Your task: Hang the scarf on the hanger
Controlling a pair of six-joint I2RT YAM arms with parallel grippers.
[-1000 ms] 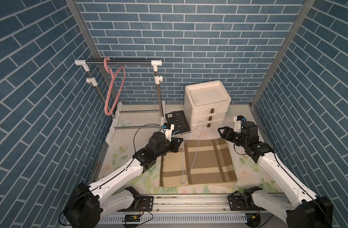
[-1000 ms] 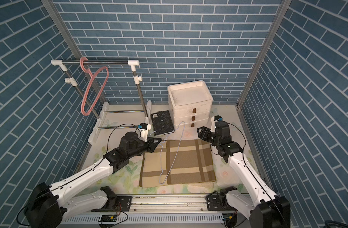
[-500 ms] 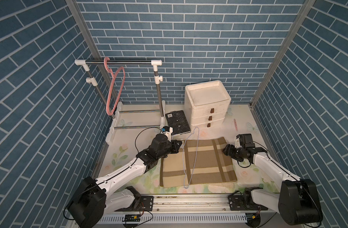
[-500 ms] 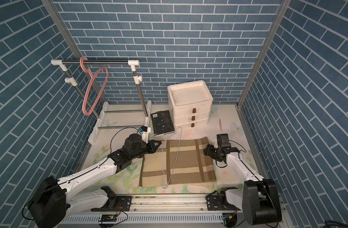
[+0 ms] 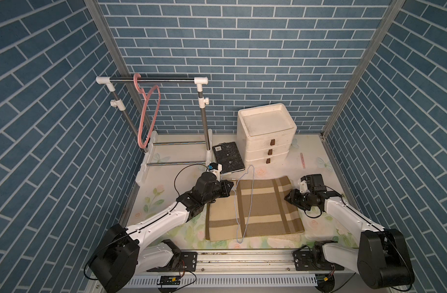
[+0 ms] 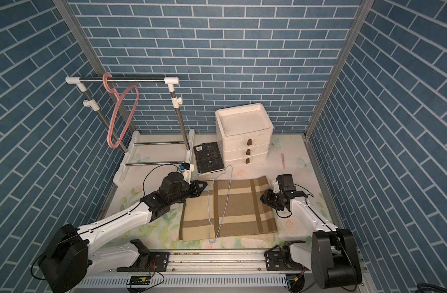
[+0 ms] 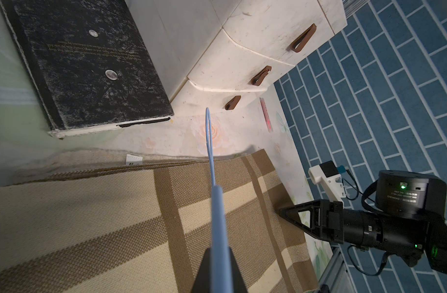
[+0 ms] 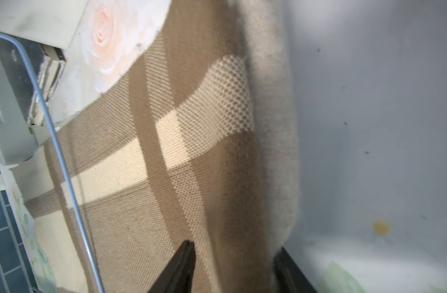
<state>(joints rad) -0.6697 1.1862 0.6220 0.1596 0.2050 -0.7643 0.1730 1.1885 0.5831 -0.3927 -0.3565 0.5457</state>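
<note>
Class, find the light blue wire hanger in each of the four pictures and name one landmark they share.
Top view: the blue hanger lies across the scarf, mid-table.
Top view: likewise across the scarf, mid-table.
Left wrist: running from the left gripper over the scarf.
Right wrist: thin wire crossing the scarf.
Shared landmark: the plaid scarf.

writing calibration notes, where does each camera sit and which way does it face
Top views: high at the front, looking down at scarf, rack, drawers; left arm and right arm show whole.
Left wrist: on the left arm, looking past the left hand, shut on the blue hanger, over the scarf to the right hand.
Right wrist: on the right arm, low over the scarf's edge; its fingertips show, apart.
Shared: both wrist views show scarf and blue hanger.
</note>
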